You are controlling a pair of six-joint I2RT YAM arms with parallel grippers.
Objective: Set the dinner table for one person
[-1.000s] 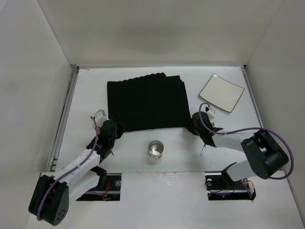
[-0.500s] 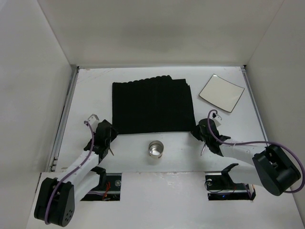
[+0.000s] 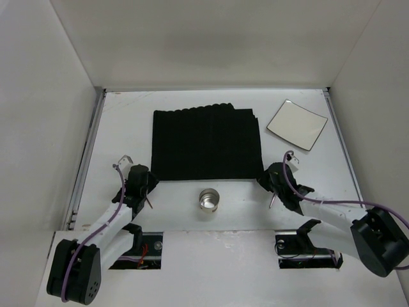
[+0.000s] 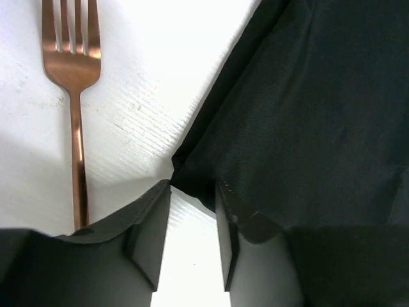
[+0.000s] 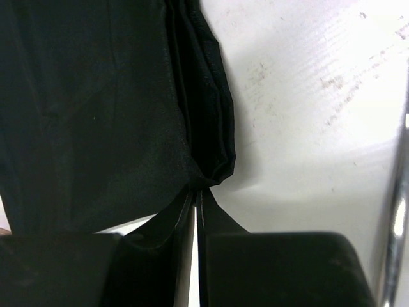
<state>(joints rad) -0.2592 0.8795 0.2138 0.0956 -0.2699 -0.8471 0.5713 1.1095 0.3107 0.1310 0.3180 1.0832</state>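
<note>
The dinner table (image 3: 118,121) is a white tabletop. A black ribbed mat (image 3: 206,144) lies flat on its middle. My left gripper (image 3: 144,182) sits at the mat's near left corner; in the left wrist view its jaws (image 4: 193,185) stand apart over bare table, with the mat corner (image 4: 307,115) just at the fingertips and not pinched. My right gripper (image 3: 266,179) is at the near right corner, and in the right wrist view it (image 5: 197,188) is shut on the bunched mat corner (image 5: 96,115).
A copper fork (image 4: 75,128) lies left of the mat corner, beside my left gripper (image 3: 149,201). A silver utensil (image 3: 273,201) lies by my right gripper. A metal cup (image 3: 209,199) stands near the front middle. A white square plate (image 3: 297,124) sits at the back right.
The mat has shifted right and a little nearer and now lies straighter and flatter. Both grippers drew back toward the near edge. The left jaws have come off the mat corner.
</note>
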